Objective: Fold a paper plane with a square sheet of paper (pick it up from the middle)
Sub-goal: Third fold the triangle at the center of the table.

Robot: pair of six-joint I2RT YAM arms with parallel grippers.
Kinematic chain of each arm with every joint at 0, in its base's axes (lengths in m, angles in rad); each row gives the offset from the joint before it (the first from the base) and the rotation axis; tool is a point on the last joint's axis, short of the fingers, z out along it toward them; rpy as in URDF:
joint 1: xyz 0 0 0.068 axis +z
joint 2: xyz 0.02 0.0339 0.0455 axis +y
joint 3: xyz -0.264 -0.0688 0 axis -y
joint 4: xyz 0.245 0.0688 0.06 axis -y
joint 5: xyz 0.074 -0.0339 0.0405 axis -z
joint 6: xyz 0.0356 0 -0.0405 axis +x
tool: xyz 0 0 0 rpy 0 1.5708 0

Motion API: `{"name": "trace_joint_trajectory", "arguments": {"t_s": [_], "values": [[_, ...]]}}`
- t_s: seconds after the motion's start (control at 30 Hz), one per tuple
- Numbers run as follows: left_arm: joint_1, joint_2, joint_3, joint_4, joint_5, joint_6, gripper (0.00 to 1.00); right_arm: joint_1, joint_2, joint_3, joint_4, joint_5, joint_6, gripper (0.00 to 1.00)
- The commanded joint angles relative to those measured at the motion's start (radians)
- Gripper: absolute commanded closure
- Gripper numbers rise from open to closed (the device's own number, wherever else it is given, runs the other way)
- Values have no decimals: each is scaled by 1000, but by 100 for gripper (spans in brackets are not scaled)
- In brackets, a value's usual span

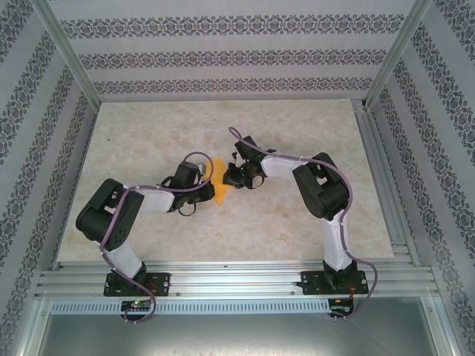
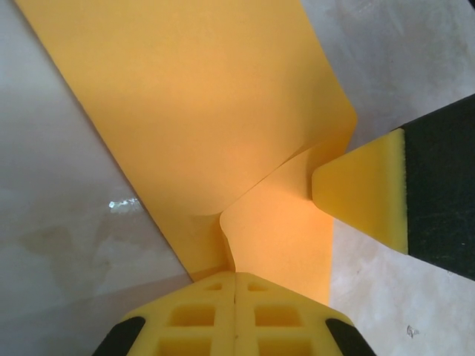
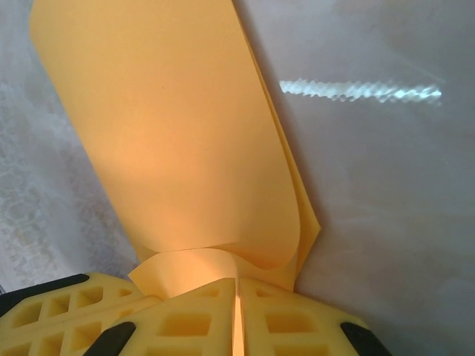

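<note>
While clamped tight in left gripper [image 2: 235, 285] and between the slightly open fingers of right gripper [image 3: 237, 288], close together, bows loosely as thin paper [image 2: 193, 111] over table [image 1: 297, 133] middle. Light, floppy, probably quick to crease or tear; best gripped near folds, pulled gently.

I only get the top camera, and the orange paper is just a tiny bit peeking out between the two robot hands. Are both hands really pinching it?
Observer: The left wrist view says yes for the left gripper: it is closed on the paper.
Operator: And the other hand?
Observer: In the right wrist view, the right gripper is slightly open around the paper's edge.
Operator: Is the paper flat?
Observer: No. Up close it is doubled over, with a loose flap curling near each gripper.
</note>
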Motion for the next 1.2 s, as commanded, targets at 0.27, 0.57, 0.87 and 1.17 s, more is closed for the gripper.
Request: {"name": "trace_joint_trajectory", "arguments": {"t_s": [0.27,0.57,0.87,1.17], "values": [[11,47,-19,-162,-85,17,100,-24,67,108,-106,70,-57,89],[11,48,-18,-169,-90,19,100,-28,125,109,-120,104,-59,89],[11,39,-20,-173,-91,20,100,-63,118,149,-103,118,-85,89],[11,36,-24,-181,-94,20,100,-93,111,126,-21,69,-76,87]]}}
